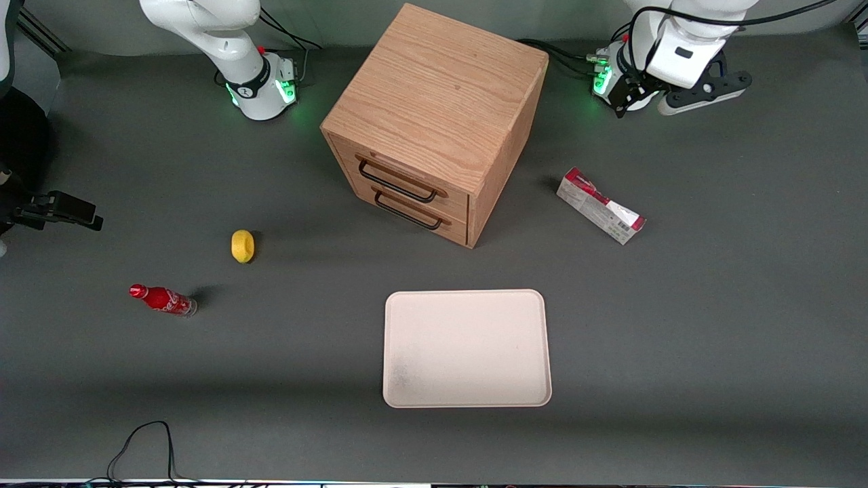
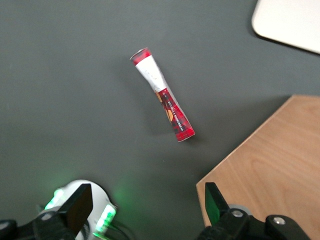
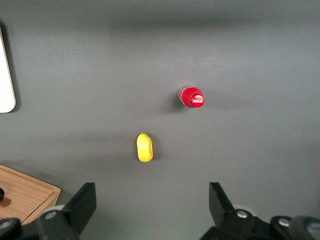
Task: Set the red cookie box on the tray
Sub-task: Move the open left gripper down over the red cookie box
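The red cookie box stands on its long narrow edge on the dark table beside the wooden cabinet, toward the working arm's end. In the left wrist view the red cookie box shows as a long, thin red and white carton. The cream-white tray sits nearer to the front camera than the cabinet, with nothing on it; a corner of the tray shows in the left wrist view. My gripper hangs high over its arm's base, farther from the front camera than the box. The gripper is open and holds nothing.
A wooden two-drawer cabinet stands mid-table, both drawers shut; its top shows in the left wrist view. Toward the parked arm's end lie a small yellow object and a small red cola bottle. A black cable loops at the table's near edge.
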Controlling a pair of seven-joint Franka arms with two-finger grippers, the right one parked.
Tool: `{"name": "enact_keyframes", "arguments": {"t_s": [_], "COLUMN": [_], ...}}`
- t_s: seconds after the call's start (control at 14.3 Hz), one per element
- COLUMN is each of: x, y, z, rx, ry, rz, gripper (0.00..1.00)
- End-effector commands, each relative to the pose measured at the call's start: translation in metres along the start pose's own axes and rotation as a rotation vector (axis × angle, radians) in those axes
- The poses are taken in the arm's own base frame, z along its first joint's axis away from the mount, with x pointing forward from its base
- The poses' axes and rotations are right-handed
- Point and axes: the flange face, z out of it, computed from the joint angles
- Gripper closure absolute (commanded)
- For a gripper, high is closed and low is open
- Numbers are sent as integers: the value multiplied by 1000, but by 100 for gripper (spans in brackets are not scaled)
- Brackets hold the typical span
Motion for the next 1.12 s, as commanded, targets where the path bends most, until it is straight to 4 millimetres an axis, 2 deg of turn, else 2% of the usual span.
{"name": "enact_keyframes", "arguments": {"t_s": [0.0, 0.28, 0.42, 0.77, 1.05], "x": [-1, 11, 11, 25, 47], "y": [-6, -21, -24, -25, 1], "z": [10, 16, 35, 125, 179], "rx": [-32, -87, -100, -139, -132], "ry": [-16, -14, -3, 31, 29], "rz": [-238, -591, -628, -680, -685], "gripper": [0, 0, 0, 0, 0]}}
